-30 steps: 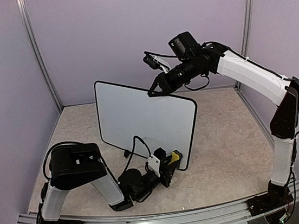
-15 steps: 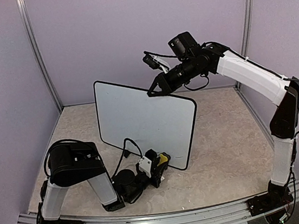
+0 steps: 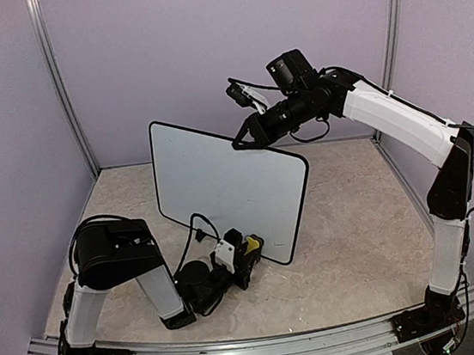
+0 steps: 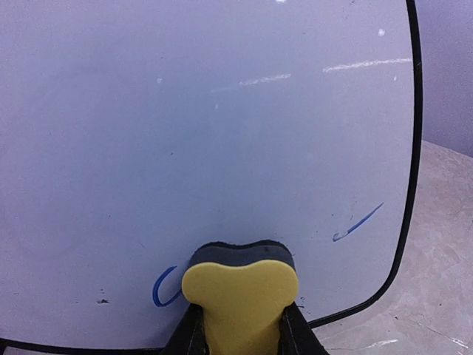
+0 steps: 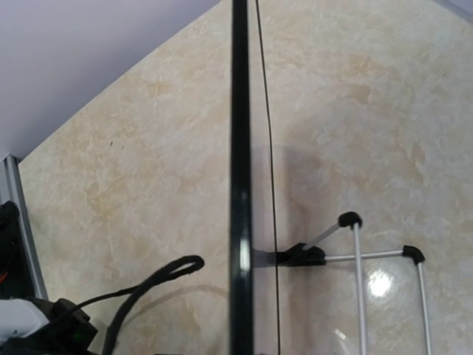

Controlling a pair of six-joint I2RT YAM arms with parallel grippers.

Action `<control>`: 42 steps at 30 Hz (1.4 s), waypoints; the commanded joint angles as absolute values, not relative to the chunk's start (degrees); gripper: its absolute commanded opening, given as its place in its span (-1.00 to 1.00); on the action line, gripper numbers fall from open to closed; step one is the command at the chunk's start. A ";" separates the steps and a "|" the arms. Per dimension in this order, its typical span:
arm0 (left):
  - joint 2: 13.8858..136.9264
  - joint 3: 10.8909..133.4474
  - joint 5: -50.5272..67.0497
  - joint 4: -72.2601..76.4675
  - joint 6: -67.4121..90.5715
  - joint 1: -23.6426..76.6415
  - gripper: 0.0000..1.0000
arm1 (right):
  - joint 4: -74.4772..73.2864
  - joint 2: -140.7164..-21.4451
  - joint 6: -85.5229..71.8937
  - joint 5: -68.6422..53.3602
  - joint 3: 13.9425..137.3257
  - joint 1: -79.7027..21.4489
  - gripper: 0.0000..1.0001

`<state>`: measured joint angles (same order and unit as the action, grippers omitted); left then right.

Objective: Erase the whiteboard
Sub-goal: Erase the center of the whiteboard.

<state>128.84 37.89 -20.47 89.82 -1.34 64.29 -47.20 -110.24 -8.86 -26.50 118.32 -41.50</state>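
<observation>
Wiping stage, prob. near done: whiteboard (image 3: 221, 188) stands upright on table (image 3: 363, 214), right gripper (image 3: 240, 145) pinched shut on its top edge, left gripper (image 4: 240, 329) clamped on yellow eraser (image 4: 240, 285) low on the face; next needs passes over blue curl (image 4: 162, 287) & stroke (image 4: 358, 223) w/ firm contact.

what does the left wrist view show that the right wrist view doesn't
Only left wrist: the face of the whiteboard, a yellow eraser against it, a blue curl and a blue stroke left unwiped. Only right wrist: the board edge-on, its wire stand, a black cable. Both: the whiteboard and the marbled table.
</observation>
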 commanded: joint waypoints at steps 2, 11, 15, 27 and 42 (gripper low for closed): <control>124.91 38.41 -35.49 100.22 -0.33 56.19 -0.83 | -58.75 -113.97 -10.59 -30.30 115.41 -43.84 -1.00; 119.71 41.11 -36.13 101.79 -10.98 58.35 -0.81 | -57.22 -113.59 -10.79 -30.95 113.75 -43.80 -1.00; 120.36 41.04 -33.40 101.52 -9.15 57.57 -0.79 | -56.99 -113.02 -10.56 -30.81 112.78 -43.83 -1.00; 128.80 41.31 -35.02 104.32 -0.40 63.75 -0.79 | -55.63 -111.84 -10.66 -31.40 110.92 -43.86 -1.00; 127.82 43.15 -34.25 106.08 12.98 61.17 -0.80 | -54.84 -111.56 -10.92 -31.71 109.90 -43.81 -1.00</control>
